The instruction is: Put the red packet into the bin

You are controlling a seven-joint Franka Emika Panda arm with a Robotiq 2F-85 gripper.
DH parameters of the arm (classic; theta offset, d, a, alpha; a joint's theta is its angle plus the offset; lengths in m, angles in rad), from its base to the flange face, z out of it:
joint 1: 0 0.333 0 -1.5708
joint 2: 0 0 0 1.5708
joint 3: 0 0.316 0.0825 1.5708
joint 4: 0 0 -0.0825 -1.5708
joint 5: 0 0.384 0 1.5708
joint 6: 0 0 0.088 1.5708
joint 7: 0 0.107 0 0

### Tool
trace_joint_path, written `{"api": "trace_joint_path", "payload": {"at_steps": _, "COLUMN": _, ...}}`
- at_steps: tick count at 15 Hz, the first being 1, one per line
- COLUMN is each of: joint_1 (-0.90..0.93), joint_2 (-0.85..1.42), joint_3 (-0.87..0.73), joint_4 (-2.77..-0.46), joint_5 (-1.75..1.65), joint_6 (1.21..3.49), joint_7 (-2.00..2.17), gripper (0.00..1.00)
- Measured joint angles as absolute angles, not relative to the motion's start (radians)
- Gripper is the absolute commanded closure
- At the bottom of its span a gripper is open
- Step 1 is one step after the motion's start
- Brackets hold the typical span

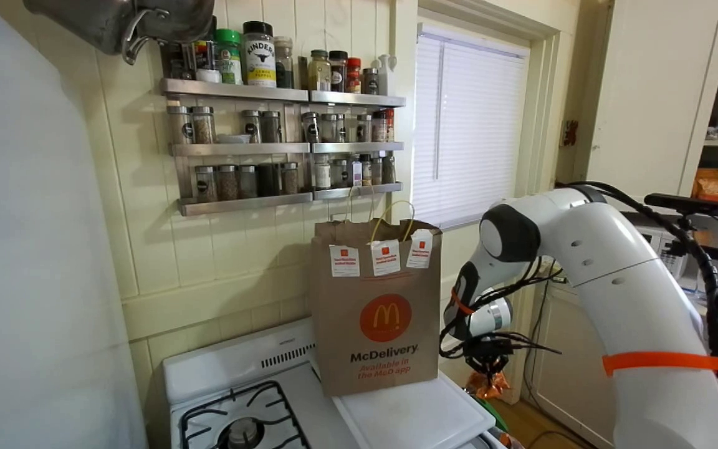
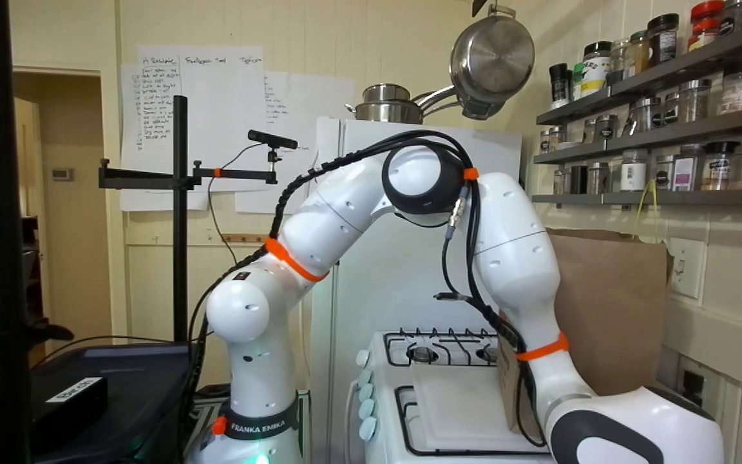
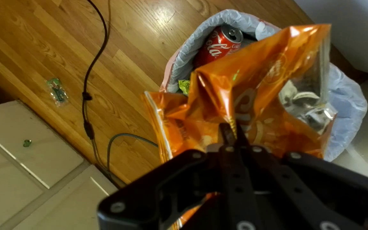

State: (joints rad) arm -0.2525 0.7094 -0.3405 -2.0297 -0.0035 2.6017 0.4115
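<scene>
Gripper (image 3: 231,129) pinching orange packet (image 3: 225,95) above a bin (image 3: 347,102) holding a can (image 3: 217,46); paper bag (image 1: 374,280) standing on the stove (image 1: 228,358) nearby.

Wrist view: light's glaring off the wood floor (image 3: 139,54) beyond the jaws, glints are streaking the orange packet (image 3: 248,99) at them, & the gripper (image 3: 234,131) is looking v. dark, bit OOF. In an exterior view, blinds (image 1: 468,131) above the jaws are glowing pale; paper bag (image 1: 378,312) to their side is throwing soft shadow on wall (image 1: 209,249).
</scene>
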Motion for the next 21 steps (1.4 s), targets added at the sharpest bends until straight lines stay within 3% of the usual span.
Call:
{"api": "trace_joint_path", "payload": {"at_steps": 10, "joint_1": -0.275, "joint_2": 0.771, "joint_3": -0.334, "joint_4": -1.977, "joint_5": 0.019, "joint_6": 2.604, "joint_7": 0.386, "gripper": 1.00}}
{"api": "trace_joint_path", "payload": {"at_steps": 11, "joint_1": -0.281, "joint_2": 0.780, "joint_3": -0.329, "joint_4": -1.967, "joint_5": 0.026, "joint_6": 2.604, "joint_7": 0.379, "gripper": 0.95}}
{"api": "trace_joint_path", "payload": {"at_steps": 12, "joint_1": -0.286, "joint_2": 0.789, "joint_3": -0.325, "joint_4": -1.959, "joint_5": 0.031, "joint_6": 2.604, "joint_7": 0.372, "gripper": 0.73}}
{"api": "trace_joint_path", "payload": {"at_steps": 15, "joint_1": -0.297, "joint_2": 0.811, "joint_3": -0.315, "joint_4": -1.935, "joint_5": 0.041, "joint_6": 2.604, "joint_7": 0.361, "gripper": 0.64}}
{"api": "trace_joint_path", "payload": {"at_steps": 21, "joint_1": -0.307, "joint_2": 0.840, "joint_3": -0.309, "joint_4": -1.906, "joint_5": 0.059, "joint_6": 2.604, "joint_7": 0.340, "gripper": 0.18}}
